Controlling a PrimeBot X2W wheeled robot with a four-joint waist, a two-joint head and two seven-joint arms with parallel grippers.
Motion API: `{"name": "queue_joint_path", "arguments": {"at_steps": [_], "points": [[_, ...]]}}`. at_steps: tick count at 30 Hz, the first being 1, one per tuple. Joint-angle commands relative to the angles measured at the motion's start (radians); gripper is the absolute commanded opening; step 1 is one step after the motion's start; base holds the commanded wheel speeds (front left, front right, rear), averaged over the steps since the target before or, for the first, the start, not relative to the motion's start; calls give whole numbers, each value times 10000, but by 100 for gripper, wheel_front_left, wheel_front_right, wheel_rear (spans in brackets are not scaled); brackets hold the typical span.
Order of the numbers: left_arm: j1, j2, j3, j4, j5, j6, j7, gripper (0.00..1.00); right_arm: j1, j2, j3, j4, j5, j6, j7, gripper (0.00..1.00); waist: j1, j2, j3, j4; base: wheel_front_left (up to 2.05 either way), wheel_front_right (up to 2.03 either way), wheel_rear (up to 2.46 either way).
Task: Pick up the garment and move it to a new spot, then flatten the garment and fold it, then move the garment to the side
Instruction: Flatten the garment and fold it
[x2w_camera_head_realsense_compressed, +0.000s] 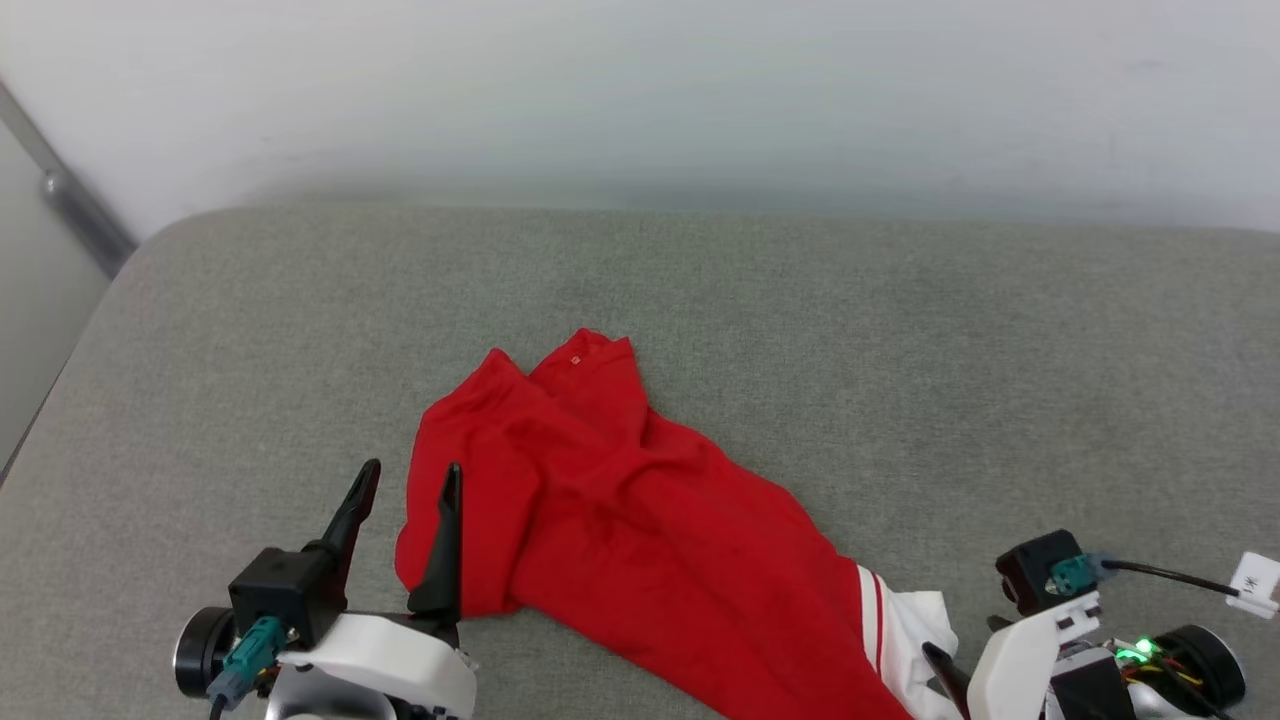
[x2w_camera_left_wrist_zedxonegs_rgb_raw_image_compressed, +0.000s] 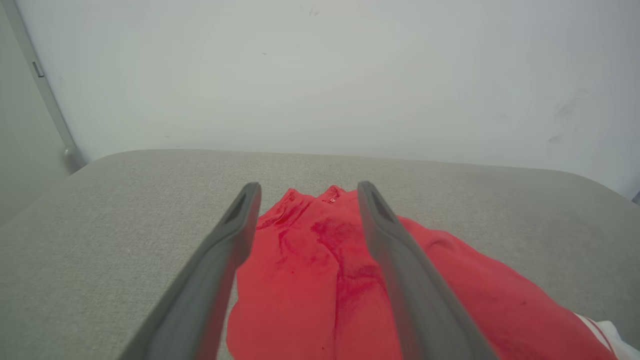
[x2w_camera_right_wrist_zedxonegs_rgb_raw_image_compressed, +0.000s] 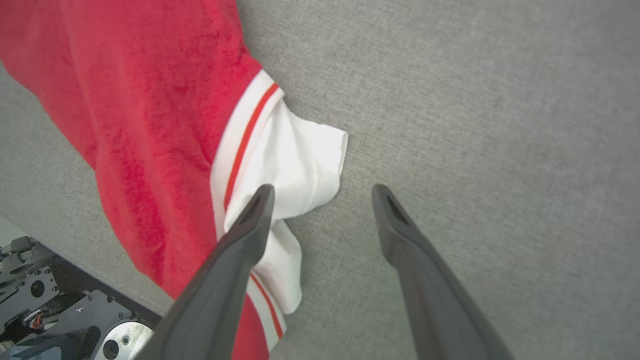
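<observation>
The garment (x2w_camera_head_realsense_compressed: 620, 520) lies crumpled on the grey cushion, a red heap running from centre toward the lower right, with a white sleeve and red-white trim (x2w_camera_head_realsense_compressed: 900, 630) at its near end. My left gripper (x2w_camera_head_realsense_compressed: 412, 478) hovers open at the garment's left edge, one finger over the red cloth. In the left wrist view the red cloth (x2w_camera_left_wrist_zedxonegs_rgb_raw_image_compressed: 310, 285) shows between and beyond the open left gripper (x2w_camera_left_wrist_zedxonegs_rgb_raw_image_compressed: 309, 192). In the right wrist view the open right gripper (x2w_camera_right_wrist_zedxonegs_rgb_raw_image_compressed: 323, 192) stands by the white sleeve (x2w_camera_right_wrist_zedxonegs_rgb_raw_image_compressed: 295, 165), left finger over it. The right gripper's finger (x2w_camera_head_realsense_compressed: 945, 670) shows beside the sleeve in the head view.
The grey cushion (x2w_camera_head_realsense_compressed: 900, 350) extends wide around the garment, ending at a pale wall (x2w_camera_head_realsense_compressed: 640, 100) behind. A metal rail (x2w_camera_head_realsense_compressed: 70, 205) runs along the far left. The robot's base (x2w_camera_right_wrist_zedxonegs_rgb_raw_image_compressed: 45, 310) shows under the cushion's near edge.
</observation>
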Motion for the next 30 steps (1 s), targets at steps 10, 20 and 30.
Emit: {"name": "queue_joint_path", "arguments": {"at_steps": [10, 20, 30], "points": [[-603, -449, 272, 366, 249, -588, -24, 100, -1003, -741, 1551, 843, 1172, -4, 1671, 100, 1, 0, 1229, 644, 0, 0, 0], [-535, -771, 572, 839, 450, -1022, -24, 100, -2015, -826, 1771, 996, 1731, -2, 1689, 0, 1, 0, 1182, 497, 0, 0, 0], [-620, -787, 526, 916, 506, -1160, -24, 100, -3713, -1070, -394, 1640, 133, -8, 260, 0, 1, 0, 1278, 193, 0, 0, 0]]}}
